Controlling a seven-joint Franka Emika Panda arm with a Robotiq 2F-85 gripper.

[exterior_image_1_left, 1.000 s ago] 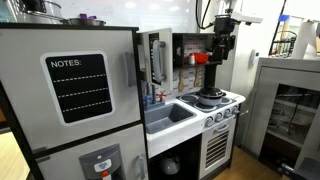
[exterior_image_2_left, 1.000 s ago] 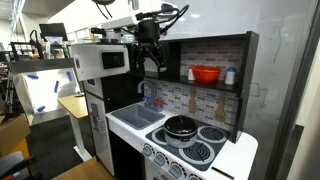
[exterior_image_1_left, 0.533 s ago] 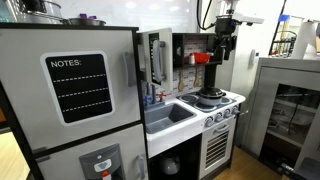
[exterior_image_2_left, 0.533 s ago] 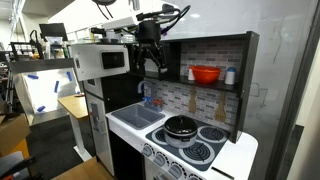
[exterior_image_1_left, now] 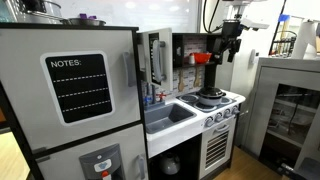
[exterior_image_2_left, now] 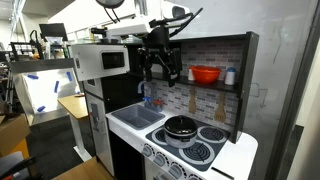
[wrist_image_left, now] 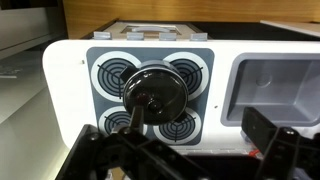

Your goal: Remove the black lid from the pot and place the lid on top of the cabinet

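Note:
The pot with its black lid (exterior_image_1_left: 210, 97) sits on a burner of the toy stove; it also shows in an exterior view (exterior_image_2_left: 182, 125) and from above in the wrist view (wrist_image_left: 155, 95). The lid is round, with a knob in its middle. My gripper (exterior_image_2_left: 161, 72) hangs well above the stove, in front of the black upper cabinet (exterior_image_2_left: 215, 40). It is open and empty, and also shows in an exterior view (exterior_image_1_left: 228, 52). In the wrist view its two dark fingers (wrist_image_left: 190, 160) frame the bottom edge, apart from the lid.
A grey sink (exterior_image_2_left: 135, 116) lies beside the stove, also seen in the wrist view (wrist_image_left: 272, 88). A red bowl (exterior_image_2_left: 206, 74) sits on the cabinet shelf. A toy fridge with a "NOTES" board (exterior_image_1_left: 78, 88) stands near the camera. A microwave (exterior_image_2_left: 105, 60) is mounted beside the cabinet.
My gripper has shifted sideways over the stove and a little lower in one exterior view. The pot and lid have not moved.

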